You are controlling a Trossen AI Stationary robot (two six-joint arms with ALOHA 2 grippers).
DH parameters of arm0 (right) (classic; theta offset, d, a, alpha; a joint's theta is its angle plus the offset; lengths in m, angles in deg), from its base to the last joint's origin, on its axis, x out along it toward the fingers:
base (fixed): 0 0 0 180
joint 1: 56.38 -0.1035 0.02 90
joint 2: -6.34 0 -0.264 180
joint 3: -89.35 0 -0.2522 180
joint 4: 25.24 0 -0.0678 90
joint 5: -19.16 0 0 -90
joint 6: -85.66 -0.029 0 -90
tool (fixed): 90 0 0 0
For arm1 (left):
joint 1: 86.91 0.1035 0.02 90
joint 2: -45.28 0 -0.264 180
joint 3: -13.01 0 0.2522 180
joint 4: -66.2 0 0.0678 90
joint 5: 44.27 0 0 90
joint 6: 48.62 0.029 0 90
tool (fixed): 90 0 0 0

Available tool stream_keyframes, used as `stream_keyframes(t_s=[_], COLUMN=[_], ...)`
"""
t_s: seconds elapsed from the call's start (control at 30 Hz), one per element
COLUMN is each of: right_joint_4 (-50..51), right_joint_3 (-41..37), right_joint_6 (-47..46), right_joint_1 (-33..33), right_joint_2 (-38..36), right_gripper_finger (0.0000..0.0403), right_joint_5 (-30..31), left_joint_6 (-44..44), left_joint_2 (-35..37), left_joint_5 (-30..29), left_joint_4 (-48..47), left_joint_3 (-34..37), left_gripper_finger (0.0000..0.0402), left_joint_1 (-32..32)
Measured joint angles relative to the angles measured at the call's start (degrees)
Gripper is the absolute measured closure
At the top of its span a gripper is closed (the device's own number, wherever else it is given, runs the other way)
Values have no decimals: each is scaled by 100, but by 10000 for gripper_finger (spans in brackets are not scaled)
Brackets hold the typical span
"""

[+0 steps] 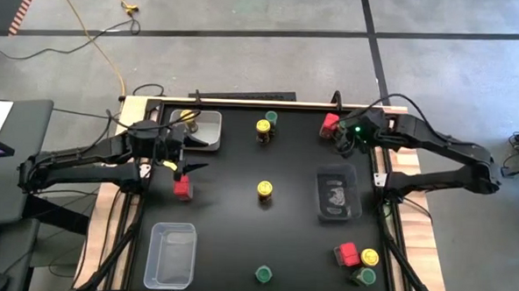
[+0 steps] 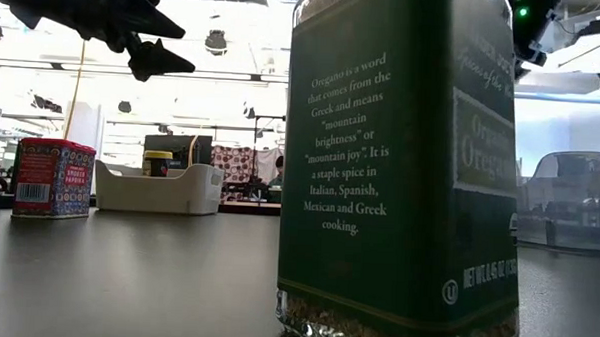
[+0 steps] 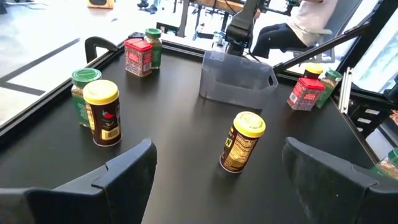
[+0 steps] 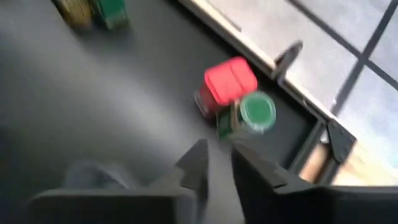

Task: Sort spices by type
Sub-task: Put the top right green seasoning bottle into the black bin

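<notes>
Jars and red tins sit scattered in small mixed groups, so most sorting is left. Our right gripper (image 1: pixel 346 142) hangs at the far right corner above a red tin (image 4: pixel 229 82) and a green-lidded jar (image 4: pixel 252 114) that touch; its fingers stand barely parted and hold nothing. Our left gripper (image 1: pixel 187 167) hovers spread wide and empty, over another red tin (image 1: pixel 182 188) near the grey bin (image 1: pixel 209 134). The wrist picture is smeared, but the gap looks too narrow, we think; descending now could knock the jar into the tin and topple both.
</notes>
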State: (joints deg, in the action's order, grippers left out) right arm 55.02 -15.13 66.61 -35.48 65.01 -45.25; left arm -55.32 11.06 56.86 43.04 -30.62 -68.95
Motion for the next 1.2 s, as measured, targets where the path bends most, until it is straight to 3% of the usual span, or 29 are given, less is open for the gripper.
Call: stream_keyframes(t_s=[0.27,0.4,0.77,0.97,1.2], right_joint_4=[214,338,356,161,80], right_joint_3=[0,0,0,0,0], right_joint_6=[981,1907,2895,3392,4720], right_joint_1=[-255,-387,-234,499,1129], right_joint_2=[358,465,584,667,1069], right_gripper_finger=[120,76,76,76,76], right_joint_5=[-11,-3,135,-506,-614], left_joint_6=[0,-42,-214,-214,-201], left_joint_2=[0,0,0,-2,-2], left_joint_5=[0,0,0,0,0], left_joint_4=[-174,-174,-301,-546,-654], left_joint_3=[0,0,0,0,0], left_gripper_finger=[69,69,69,69,69], left_joint_1=[2,2,1,0,0])
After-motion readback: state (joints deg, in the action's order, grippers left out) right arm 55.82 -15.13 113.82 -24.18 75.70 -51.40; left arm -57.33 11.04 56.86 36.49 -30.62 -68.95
